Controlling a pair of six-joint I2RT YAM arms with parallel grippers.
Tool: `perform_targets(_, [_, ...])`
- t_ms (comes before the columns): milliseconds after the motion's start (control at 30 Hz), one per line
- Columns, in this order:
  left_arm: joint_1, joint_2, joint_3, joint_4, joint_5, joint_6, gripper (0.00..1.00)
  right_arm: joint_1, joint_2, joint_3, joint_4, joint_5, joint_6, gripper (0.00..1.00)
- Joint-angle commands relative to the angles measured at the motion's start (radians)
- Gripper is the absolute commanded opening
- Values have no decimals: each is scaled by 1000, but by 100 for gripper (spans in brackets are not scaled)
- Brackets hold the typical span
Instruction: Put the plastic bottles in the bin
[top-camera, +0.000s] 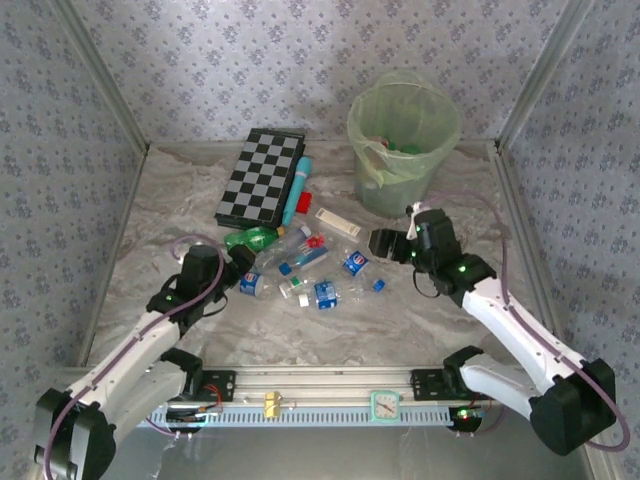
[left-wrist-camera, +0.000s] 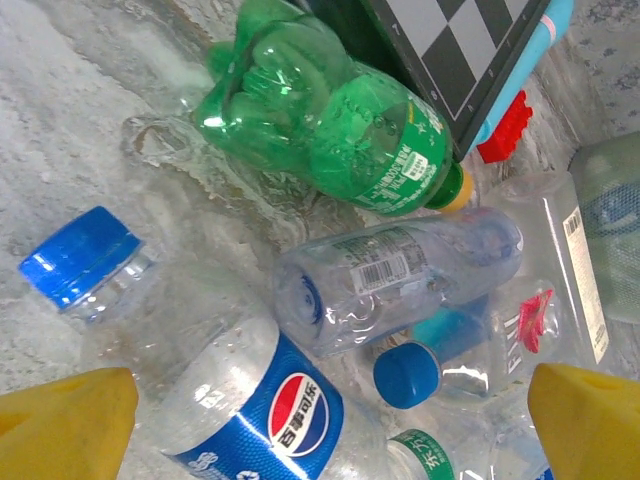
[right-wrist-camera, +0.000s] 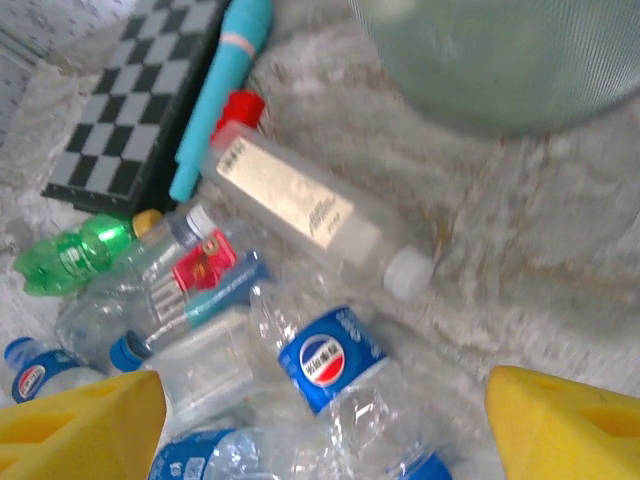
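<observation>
Top external: right end effector (top-camera: 380, 242) apparently near bin (top-camera: 402, 182).

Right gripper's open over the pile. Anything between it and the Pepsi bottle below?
Nothing visible. The Pepsi bottle lies uncovered straight ahead of the open right gripper; the white-capped bottle lies beyond it.

White shells along left arm (top-camera: 130, 350) and right arm (top-camera: 510, 320), black at joints and bases. Thin lilac cable (top-camera: 183, 241) looped beside each. Small glowing green light (top-camera: 461, 268) near right wrist. Blunt, wedge-shaped yellow fingers (left-wrist-camera: 60, 425) on left pincer (left-wrist-camera: 330, 400) and right pincer (right-wrist-camera: 325, 400).
</observation>
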Motion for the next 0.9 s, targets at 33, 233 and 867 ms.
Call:
perform_targets(33, [6, 23, 40, 34, 29, 21, 100, 59, 50, -60, 102, -3, 115, 85])
perform_targets(233, [7, 14, 47, 5, 19, 21, 100, 237, 175, -25, -9, 122, 297, 87])
perform_targets(867, [16, -39, -3, 1, -2, 11, 100, 462, 354, -23, 74, 234, 926, 93])
